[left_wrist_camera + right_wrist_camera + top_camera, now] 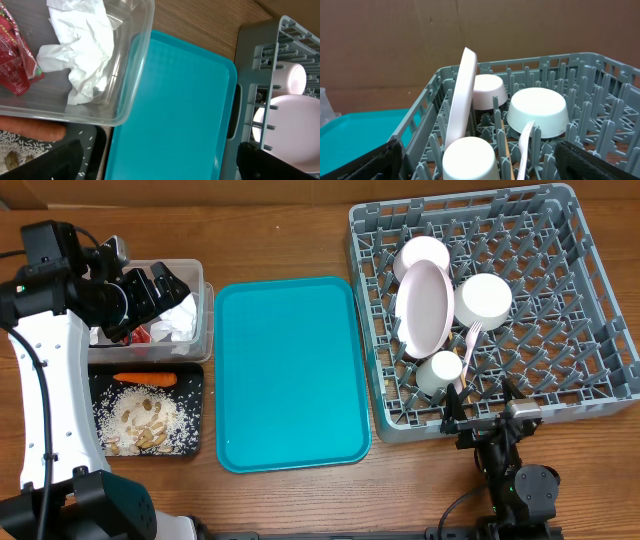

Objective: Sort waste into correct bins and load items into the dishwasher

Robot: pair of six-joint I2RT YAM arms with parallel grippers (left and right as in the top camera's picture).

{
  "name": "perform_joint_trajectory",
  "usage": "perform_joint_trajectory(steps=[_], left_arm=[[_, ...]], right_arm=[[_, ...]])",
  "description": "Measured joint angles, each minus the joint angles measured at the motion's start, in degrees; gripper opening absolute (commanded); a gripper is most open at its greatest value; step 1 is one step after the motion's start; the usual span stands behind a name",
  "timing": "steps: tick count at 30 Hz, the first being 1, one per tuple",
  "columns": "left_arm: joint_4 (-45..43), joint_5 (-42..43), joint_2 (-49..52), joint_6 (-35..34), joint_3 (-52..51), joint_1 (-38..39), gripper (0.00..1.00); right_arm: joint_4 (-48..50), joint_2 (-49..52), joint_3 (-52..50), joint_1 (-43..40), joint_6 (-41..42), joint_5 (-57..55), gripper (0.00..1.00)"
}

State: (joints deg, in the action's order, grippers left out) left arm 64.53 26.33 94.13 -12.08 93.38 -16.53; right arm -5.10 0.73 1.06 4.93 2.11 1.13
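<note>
— How do my fingers stand?
— Both pairs are spread wide and empty. Your left gripper [157, 147] hangs above the clear tub [205, 310], which holds the napkins [82, 45] and red wrapper [15, 60]. The carrot [145, 379] and crumbs [145, 425] lie in the black tray [195, 410] beside it.
— And my right?
— Your right gripper [479, 147] is at the dish rack [590, 300] edge. The cup [438, 370], plate [425, 305], bowls [483, 298] and fork [470, 345] are inside.
</note>
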Motion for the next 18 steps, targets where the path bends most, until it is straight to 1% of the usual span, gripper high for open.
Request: perform_joint_trajectory(steps=[18], left_arm=[[0.00,0.00,0.00,0.00,0.00,0.00,1.00]], right_arm=[[-0.04,0.00,0.00,0.00,-0.66,0.00,1.00]])
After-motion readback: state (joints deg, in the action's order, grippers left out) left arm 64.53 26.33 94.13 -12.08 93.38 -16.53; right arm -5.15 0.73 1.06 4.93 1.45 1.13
